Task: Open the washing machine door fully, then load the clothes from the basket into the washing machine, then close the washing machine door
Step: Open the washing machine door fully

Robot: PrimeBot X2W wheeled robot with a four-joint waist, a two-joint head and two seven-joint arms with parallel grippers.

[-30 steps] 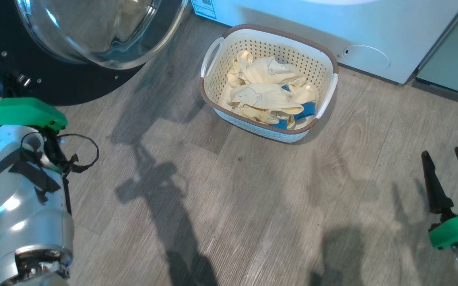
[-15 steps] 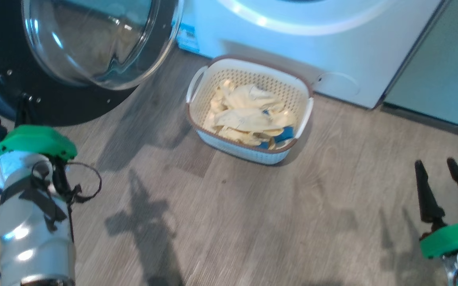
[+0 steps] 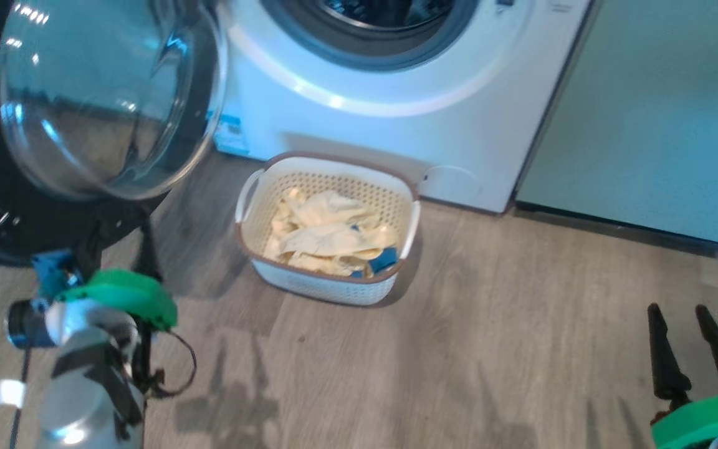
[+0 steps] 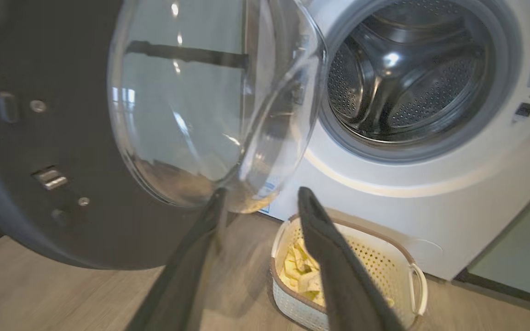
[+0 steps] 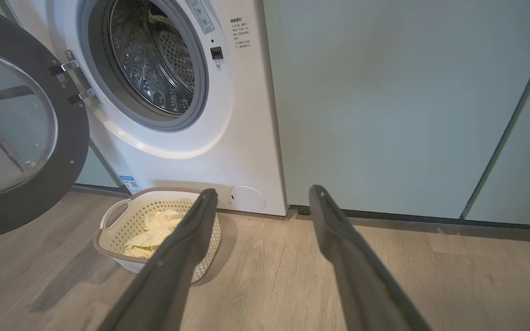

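Head camera sits tilted higher than earlier; drum now in view. Washing machine door: swung wide. Clothes: in basket, on floor before washing machine; likely soft, light, limp; pinch a top fold. Left gripper, right gripper: spread, empty.

A: What does the left arm look like?
B: A glossy silver cylindrical forearm at 7 o'clock of the head view, capped by a bright green plastic wrist cover. A black strap crosses it. A thin black cable loop hangs at its 3 o'clock side, with a small white tag at 9 o'clock and a blue fitting at 11 o'clock.
A: And the grippers?
B: The left gripper and right gripper each have 2 long, dark, tapering fingers. A second green cover sits at 5 o'clock.
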